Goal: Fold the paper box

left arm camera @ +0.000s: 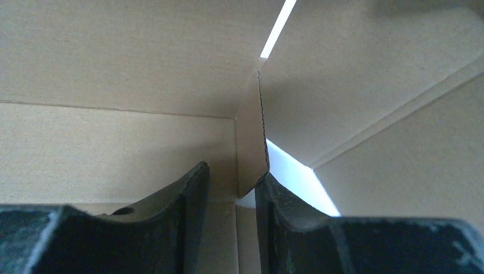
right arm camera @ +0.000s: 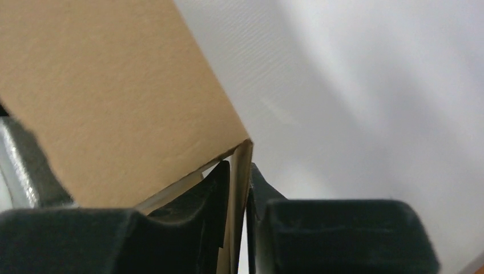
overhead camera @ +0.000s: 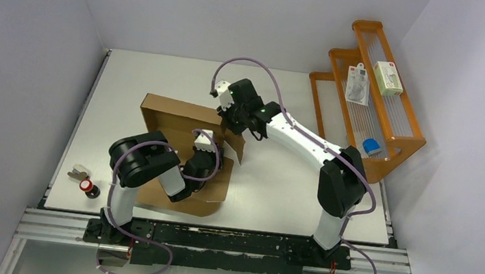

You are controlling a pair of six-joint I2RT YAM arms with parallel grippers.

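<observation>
The paper box [overhead camera: 180,117] is brown corrugated cardboard, half raised on the white table [overhead camera: 289,184] left of centre, with its far wall and right flap standing. My left gripper [overhead camera: 209,148] reaches inside the box. In the left wrist view it [left arm camera: 233,182] is open, with a small corner tab [left arm camera: 251,142] between the fingers. The right finger [left arm camera: 274,200] touches the tab's lower corner and the left finger stands apart from it. My right gripper [overhead camera: 235,128] is at the standing right flap. In the right wrist view it [right arm camera: 238,174] is shut on the flap's thin edge [right arm camera: 238,165].
An orange wire-fronted rack [overhead camera: 374,104] stands at the back right, holding white packages [overhead camera: 358,85] and a blue item [overhead camera: 371,147]. A small red-capped object [overhead camera: 89,187] and a clip [overhead camera: 77,173] lie at the table's near left. A metal rail [overhead camera: 214,241] runs along the front edge.
</observation>
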